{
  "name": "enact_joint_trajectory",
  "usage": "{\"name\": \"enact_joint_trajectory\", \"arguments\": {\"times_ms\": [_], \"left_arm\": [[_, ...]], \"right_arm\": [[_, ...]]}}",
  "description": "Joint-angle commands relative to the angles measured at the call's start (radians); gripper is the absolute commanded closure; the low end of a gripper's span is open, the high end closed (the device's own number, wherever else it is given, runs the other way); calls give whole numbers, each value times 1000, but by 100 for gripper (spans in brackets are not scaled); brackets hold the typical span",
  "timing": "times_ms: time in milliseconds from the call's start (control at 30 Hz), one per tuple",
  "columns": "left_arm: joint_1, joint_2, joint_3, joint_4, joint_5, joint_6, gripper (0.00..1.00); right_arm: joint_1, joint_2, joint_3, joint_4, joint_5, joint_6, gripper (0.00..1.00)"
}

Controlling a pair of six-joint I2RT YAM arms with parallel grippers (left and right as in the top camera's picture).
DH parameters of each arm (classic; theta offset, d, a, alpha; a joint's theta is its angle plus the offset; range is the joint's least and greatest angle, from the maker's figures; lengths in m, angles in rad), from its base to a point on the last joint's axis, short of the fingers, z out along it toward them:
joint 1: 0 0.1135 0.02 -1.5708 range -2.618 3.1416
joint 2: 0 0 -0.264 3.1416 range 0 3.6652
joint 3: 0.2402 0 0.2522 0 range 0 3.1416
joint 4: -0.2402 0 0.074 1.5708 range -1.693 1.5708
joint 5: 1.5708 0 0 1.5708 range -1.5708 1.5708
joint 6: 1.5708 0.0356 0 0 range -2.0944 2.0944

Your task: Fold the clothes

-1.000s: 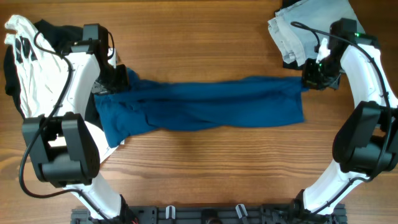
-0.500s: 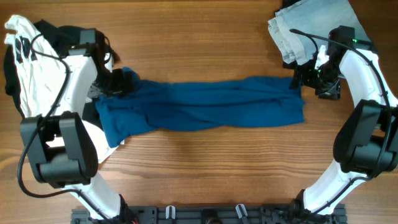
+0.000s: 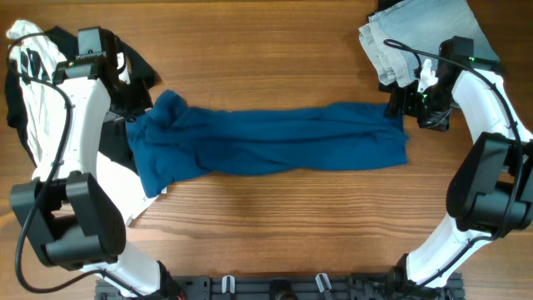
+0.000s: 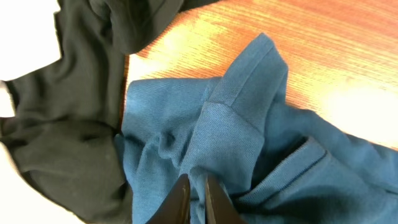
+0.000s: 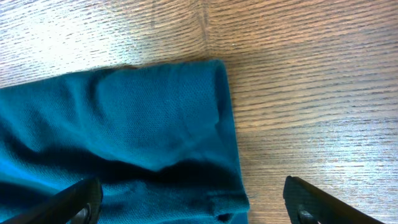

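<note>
Blue shirt (image 3: 275,137) lay as long band across counter (image 3: 266,50) centre. Left jaws together, empty, above bunched end; right jaws wide apart over flat end. Lengthwise fold judged done; next: grasp one end, fold crosswise.

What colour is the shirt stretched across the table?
The shirt is plain deep teal-blue, clearest in the overhead view.

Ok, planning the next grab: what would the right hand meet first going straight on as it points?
Most likely the blue shirt, near its end edge on the table; depth is unclear.
</note>
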Motion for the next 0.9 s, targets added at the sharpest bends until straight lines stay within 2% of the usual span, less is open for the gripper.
{"name": "enact_joint_trajectory", "arguments": {"times_ms": [0, 100, 200, 300, 467, 700, 733, 767, 867], "left_arm": [[1, 35, 6, 2, 13, -1, 96], [6, 32, 6, 26, 7, -2, 90], [13, 32, 6, 42, 7, -2, 73], [12, 32, 6, 45, 7, -2, 62], [12, 32, 6, 56, 7, -2, 54], [12, 32, 6, 55, 7, -2, 48], [12, 32, 6, 54, 8, -2, 48], [12, 32, 6, 53, 8, -2, 48], [12, 32, 6, 54, 8, -2, 47]], "right_arm": [[0, 39, -37, 28, -45, -16, 9], [0, 51, -78, 77, -51, -16, 8], [0, 55, -118, 121, -51, -16, 4], [0, 56, -167, 185, -39, -17, 0], [14, 56, -287, 304, -54, -16, 0], [74, 56, -359, 279, -208, -17, 1], [82, 56, -359, 270, -222, -17, 3], [87, 56, -359, 268, -228, -16, 10], [97, 56, -359, 275, -267, -16, 22]]}}
